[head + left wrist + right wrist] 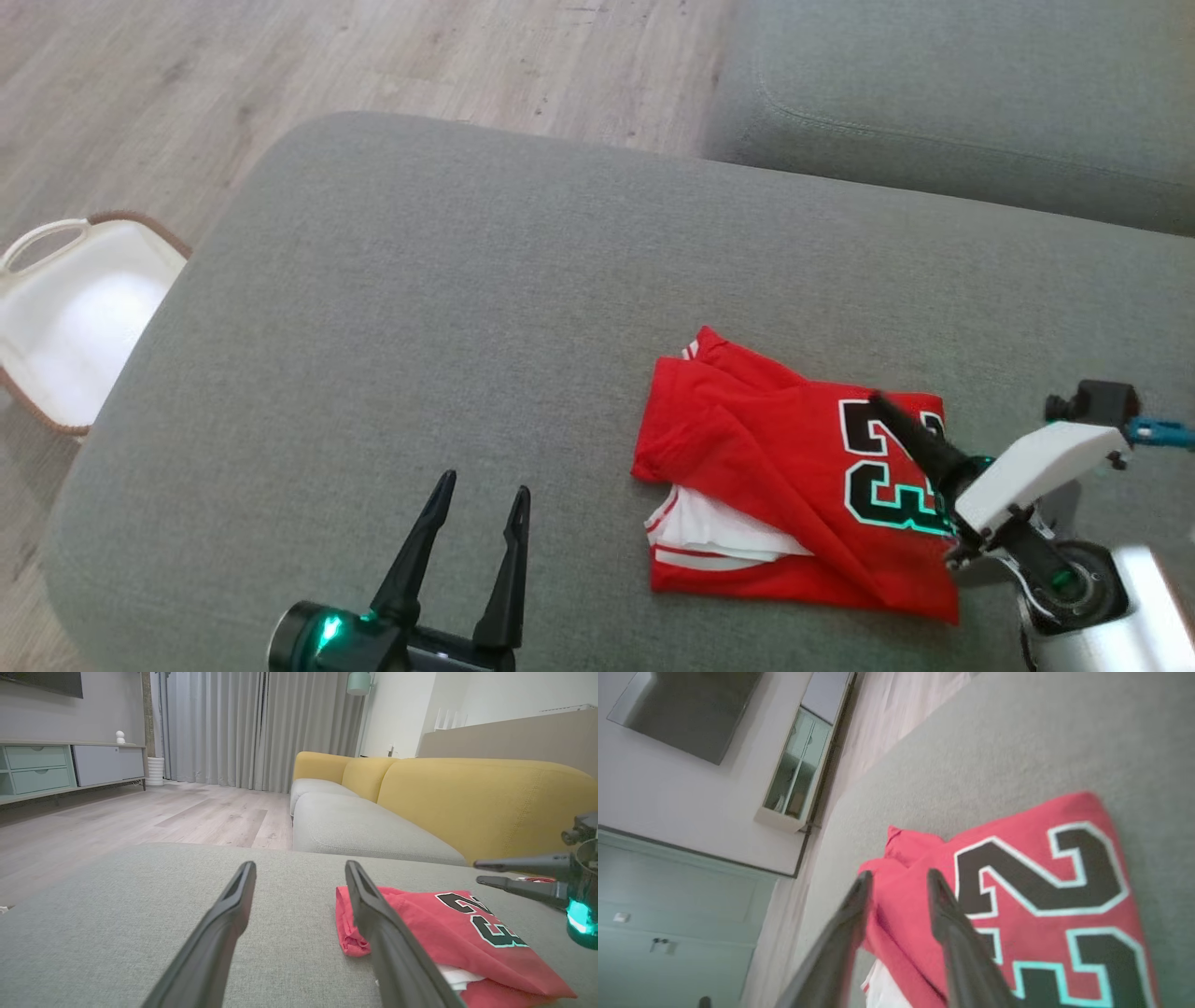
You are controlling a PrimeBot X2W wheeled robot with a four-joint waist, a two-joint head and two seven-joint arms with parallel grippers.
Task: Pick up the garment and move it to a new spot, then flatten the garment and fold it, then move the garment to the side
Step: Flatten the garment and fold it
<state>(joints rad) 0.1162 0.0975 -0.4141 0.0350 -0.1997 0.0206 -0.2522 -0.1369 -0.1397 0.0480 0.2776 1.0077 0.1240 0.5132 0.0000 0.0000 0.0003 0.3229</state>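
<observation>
Basically, folded red number-23 jersey (766,439) lies near right on the grey sofa seat (420,327). White basket (131,218) on the floor at left, pale inside showing. Left end effector (485,483) open, left of the jersey. Right end effector (899,873) open, fingers apart above the jersey. Left wrist view adds yellow sofa backs (467,798) and curtains (243,723).

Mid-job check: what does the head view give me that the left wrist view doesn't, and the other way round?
Head view adds the white basket on the floor beside the grey cushion. Left wrist view adds the yellow sofa back, grey curtains and a low cabinet. Shared: the folded red jersey numbered 23, the open left claw, and the open right claw over the jersey.
</observation>
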